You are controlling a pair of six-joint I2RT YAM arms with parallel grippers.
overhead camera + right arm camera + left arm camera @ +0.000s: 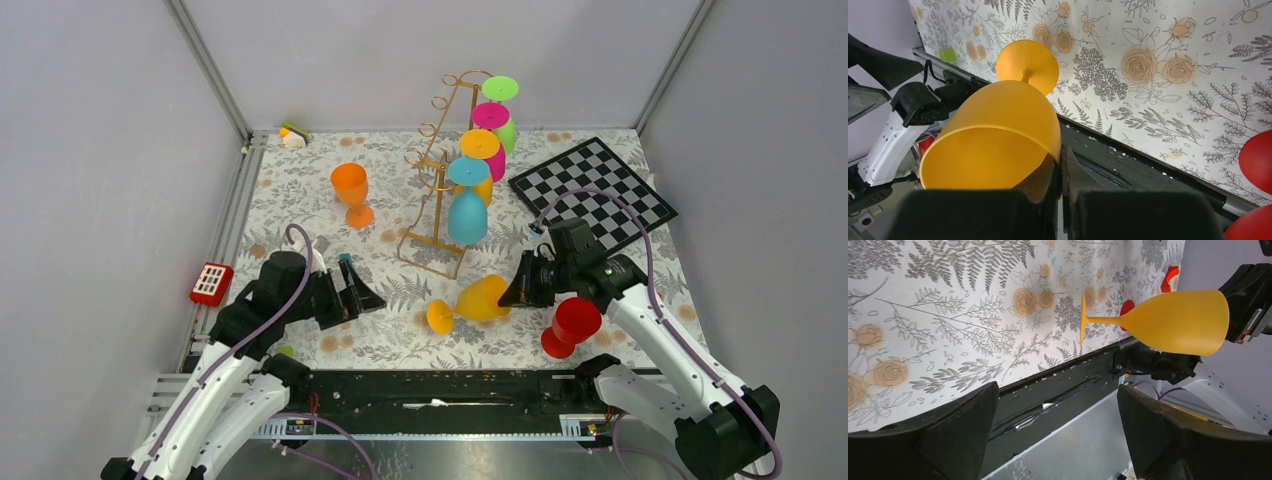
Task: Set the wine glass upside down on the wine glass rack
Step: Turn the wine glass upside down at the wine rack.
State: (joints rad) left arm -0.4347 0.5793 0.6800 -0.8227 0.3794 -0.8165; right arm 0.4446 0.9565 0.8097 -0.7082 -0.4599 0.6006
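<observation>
A wine glass [482, 298] of matt, amber-yellow plastic is seen, with a deep rounded bowl, a thin stem and a flat round foot. It is held on its side near the front middle of the flowered table [300, 190], the foot turned to the left and the mouth to the right. The rim is pinched by the right gripper [512, 293], whose jaws are clenched on the bowl wall, one finger inside and one outside, as is shown in the right wrist view [998, 130]. The foot is clear of the cloth. The left gripper [370, 293] is kept apart on the glass's left, its jaws spread wide and nothing between them. The gold wire wine glass rack [437, 200] stands just beyond, and a blue glass [467, 205] and others are hung on it upside down.
</observation>
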